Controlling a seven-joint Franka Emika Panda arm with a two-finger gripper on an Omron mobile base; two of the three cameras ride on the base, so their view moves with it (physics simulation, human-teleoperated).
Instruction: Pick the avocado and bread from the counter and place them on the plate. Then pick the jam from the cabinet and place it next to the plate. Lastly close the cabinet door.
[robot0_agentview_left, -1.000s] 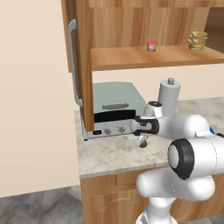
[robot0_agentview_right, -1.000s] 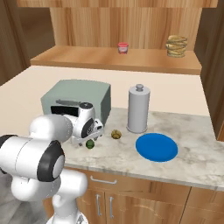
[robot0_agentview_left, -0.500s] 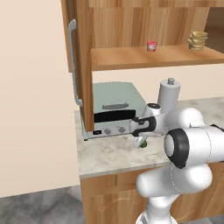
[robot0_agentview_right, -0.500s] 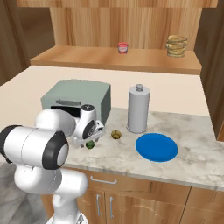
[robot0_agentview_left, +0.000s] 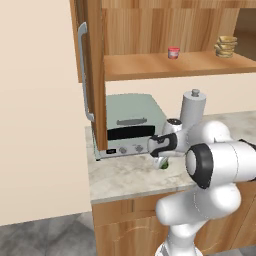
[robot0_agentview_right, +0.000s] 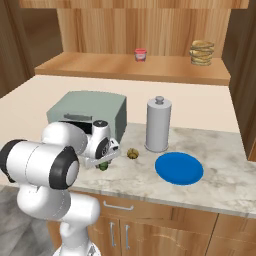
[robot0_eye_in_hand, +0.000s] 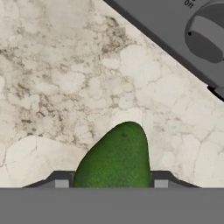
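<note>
The avocado (robot0_eye_in_hand: 116, 159) lies on the desk (robot0_agentview_right: 220, 182) just in front of the toaster oven (robot0_agentview_right: 87, 111), near its right end, and sits between the two fingertips (robot0_eye_in_hand: 61, 183) of the end effector (robot0_agentview_right: 103, 162), which is clenched on it from above; in the left base view only a sliver of green (robot0_agentview_left: 162, 163) shows under the hand. The bread (robot0_agentview_right: 132, 153) rests on the desk just right of the avocado, apart from it. Behind the bread stands a steel canister (robot0_agentview_right: 158, 124), and to the right, nearer the front edge, lies the plate (robot0_agentview_right: 179, 168). Up on the cabinet (robot0_agentview_left: 150, 27) shelf the jam (robot0_agentview_right: 141, 55) stands near the middle, with a stack of tan discs (robot0_agentview_right: 202, 52) well to its right. The cabinet door (robot0_agentview_left: 92, 75) stands open at the left.
</note>
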